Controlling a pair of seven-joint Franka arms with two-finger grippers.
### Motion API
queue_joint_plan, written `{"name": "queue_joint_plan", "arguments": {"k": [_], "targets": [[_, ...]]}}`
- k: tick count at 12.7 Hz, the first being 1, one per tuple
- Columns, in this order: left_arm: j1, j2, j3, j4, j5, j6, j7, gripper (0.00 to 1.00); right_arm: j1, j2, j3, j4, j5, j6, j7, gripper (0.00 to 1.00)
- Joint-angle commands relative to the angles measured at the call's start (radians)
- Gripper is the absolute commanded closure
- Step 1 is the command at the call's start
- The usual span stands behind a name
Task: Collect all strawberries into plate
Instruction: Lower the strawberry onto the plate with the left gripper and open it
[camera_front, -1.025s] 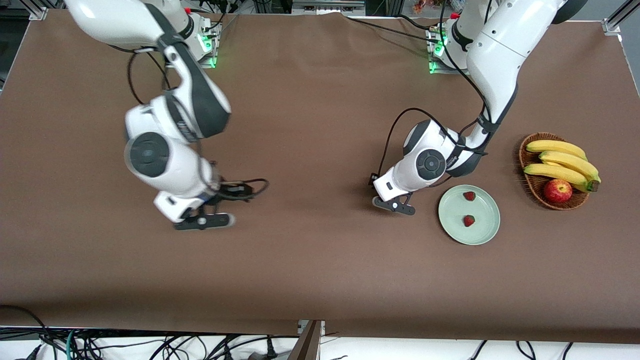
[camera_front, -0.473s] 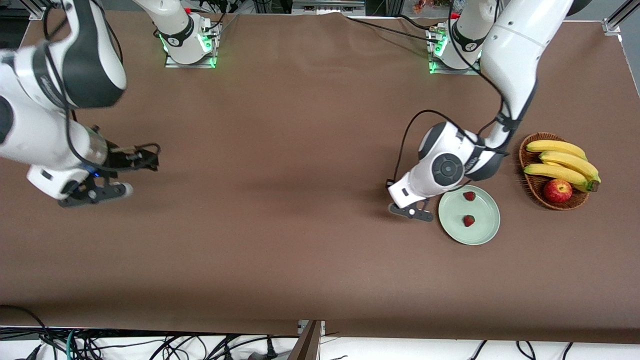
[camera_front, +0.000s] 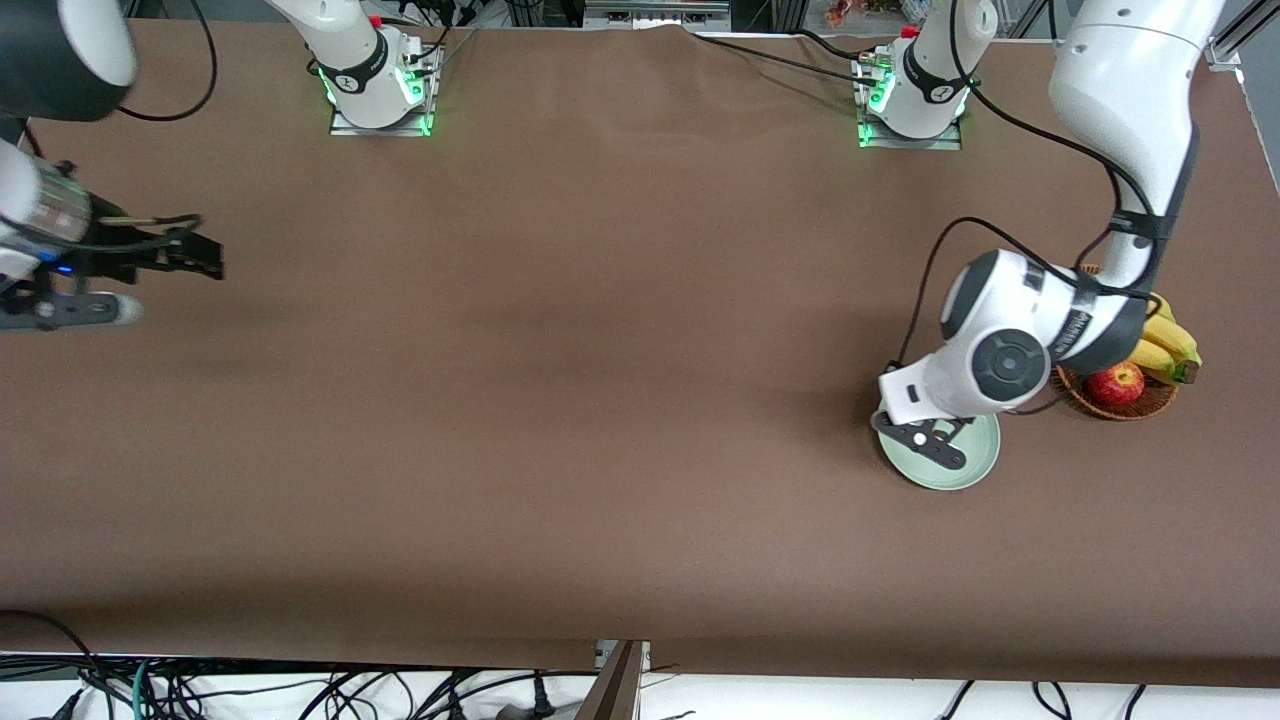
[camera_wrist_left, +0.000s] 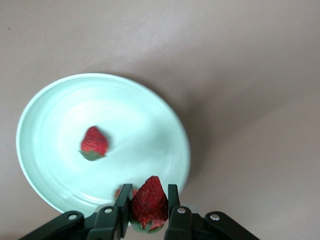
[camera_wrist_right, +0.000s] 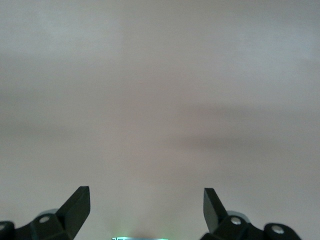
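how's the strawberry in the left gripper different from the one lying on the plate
The held strawberry is pinched between the left gripper fingers, above the plate rim; the loose strawberry lies on the plate's surface, untouched. The held one looks bigger, being closer to the wrist camera. Both are red with green caps.

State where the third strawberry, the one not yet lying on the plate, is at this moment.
The third strawberry is pinched in the left hand, up over the edge of the mint-green plate, toward the left arm's end of the table.
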Motion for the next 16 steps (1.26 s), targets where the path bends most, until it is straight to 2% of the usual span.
{"name": "queue_joint_plan", "arguments": {"k": [1,2,3,4,5,7,10,12,16], "targets": [[0.056,0.065,-0.014,-0.004,0.026,0.083,0.148,0.92,0.002,-0.062,-0.013,-0.032,0.002,-0.024,-0.009,0.0],[0.051,0.065,-0.016,-0.01,0.023,0.083,0.147,0.92,0.002,-0.059,-0.013,-0.027,-0.01,-0.029,-0.009,0.0],[0.047,0.063,-0.019,-0.01,0.022,0.082,0.145,0.86,0.002,-0.061,-0.014,-0.024,-0.01,-0.047,-0.009,0.0],[0.05,0.065,-0.019,-0.012,0.014,0.082,0.145,0.63,0.002,-0.059,-0.028,-0.008,-0.006,-0.073,-0.01,0.0],[0.051,0.065,-0.019,-0.012,0.012,0.083,0.147,0.01,-0.001,-0.053,-0.034,0.015,0.0,-0.095,-0.009,0.0],[0.045,0.044,-0.023,-0.005,0.017,0.071,0.161,0.0,-0.001,-0.07,-0.028,0.009,0.009,-0.106,0.005,0.0],[0.041,-0.048,-0.03,0.013,0.006,0.015,0.142,0.0,-0.009,-0.096,-0.001,-0.017,0.037,-0.112,0.009,0.0],[0.044,-0.126,-0.069,0.057,0.005,-0.082,0.063,0.0,-0.015,-0.102,0.001,-0.02,0.037,-0.119,0.005,0.0],[0.042,-0.206,-0.089,0.236,-0.046,-0.381,-0.106,0.0,-0.015,-0.094,0.01,-0.02,0.039,-0.127,0.011,0.0]]}}
